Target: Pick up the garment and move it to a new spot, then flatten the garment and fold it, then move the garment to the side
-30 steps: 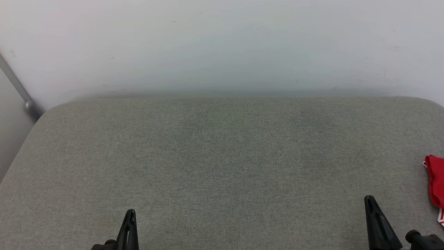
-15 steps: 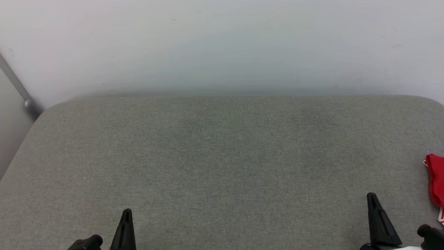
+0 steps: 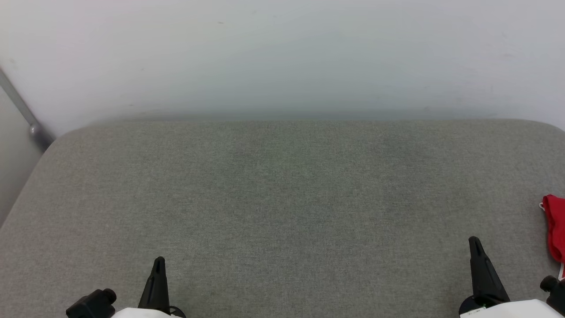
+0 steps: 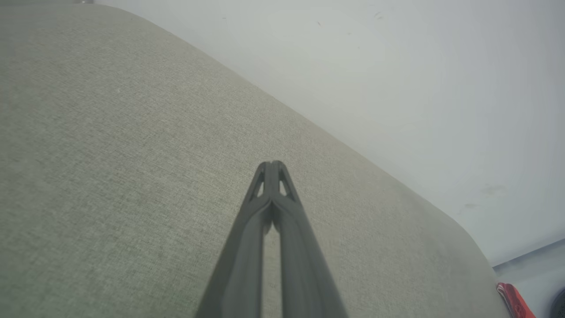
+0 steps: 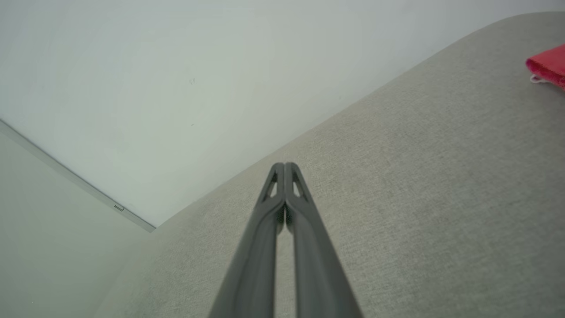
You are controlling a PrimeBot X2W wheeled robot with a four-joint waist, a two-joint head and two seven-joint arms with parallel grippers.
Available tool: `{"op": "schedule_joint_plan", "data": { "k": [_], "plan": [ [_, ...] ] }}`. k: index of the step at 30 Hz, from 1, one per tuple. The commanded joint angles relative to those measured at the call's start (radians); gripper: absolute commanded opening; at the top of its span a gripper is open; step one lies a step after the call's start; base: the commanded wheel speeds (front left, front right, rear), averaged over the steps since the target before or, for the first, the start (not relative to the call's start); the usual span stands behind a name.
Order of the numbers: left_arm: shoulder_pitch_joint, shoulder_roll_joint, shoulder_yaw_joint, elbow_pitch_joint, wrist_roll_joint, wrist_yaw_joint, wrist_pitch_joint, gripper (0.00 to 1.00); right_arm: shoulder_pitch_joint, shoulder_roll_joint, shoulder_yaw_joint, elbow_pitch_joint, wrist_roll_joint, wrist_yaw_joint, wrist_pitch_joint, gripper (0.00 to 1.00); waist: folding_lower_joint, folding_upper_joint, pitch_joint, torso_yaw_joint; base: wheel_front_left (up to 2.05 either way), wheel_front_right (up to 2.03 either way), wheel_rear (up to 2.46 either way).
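Right gripper [image 3: 475, 242] on this bot is clamped fully shut, two dark fingers pressed tip to tip with nothing between them. It pokes up from the lower right of the head view over a big grey fabric surface [image 3: 282, 198]. Left gripper [image 3: 159, 261] is the same deal at the lower left: jaws closed, nothing pinched. Both wrist views back that up, since each pair of fingers meets at the tip over bare grey cloth. The garment [image 3: 555, 225] is way over at the right edge of the head view, lying on the surface and cut off by the frame, so only a red strip with a bit of white trim shows. It sits to the right of the right gripper and a little farther back, near it but clearly apart, no contact at all. From the left gripper it's well apart, basically the whole width of the surface away. The right wrist view catches it as a red bunched edge with a small white bit in the upper right corner, and the left wrist view gets a tiny red sliver in the bottom right corner. How it's laid out or folded can't be told, too much is out of frame. Behind the surface is a plain white wall [image 3: 282, 57], with a grey metal bar [image 3: 22, 110] slanting down at the far left.
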Motion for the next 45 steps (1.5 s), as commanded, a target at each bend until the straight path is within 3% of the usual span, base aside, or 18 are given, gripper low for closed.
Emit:
{"op": "schedule_joint_plan", "data": {
  "k": [1, 45],
  "plan": [
    [-0.028, 0.007, 0.003, -0.008, -0.038, -0.006, 0.007, 0.0, -0.03, -0.011, -0.002, -0.005, 0.04, 0.0, 0.006, 0.0, 0.0, 0.0, 0.001, 0.0, 0.0, 0.0, 0.0],
    [-0.142, 0.014, 0.057, 0.061, -0.586, -0.08, 0.135, 0.0, -0.148, -0.017, -0.025, 0.088, 0.575, 0.0, 0.136, 0.0, 0.0, 0.0, 0.02, -0.01, 0.0, 0.0, 0.0]
  ]
}}
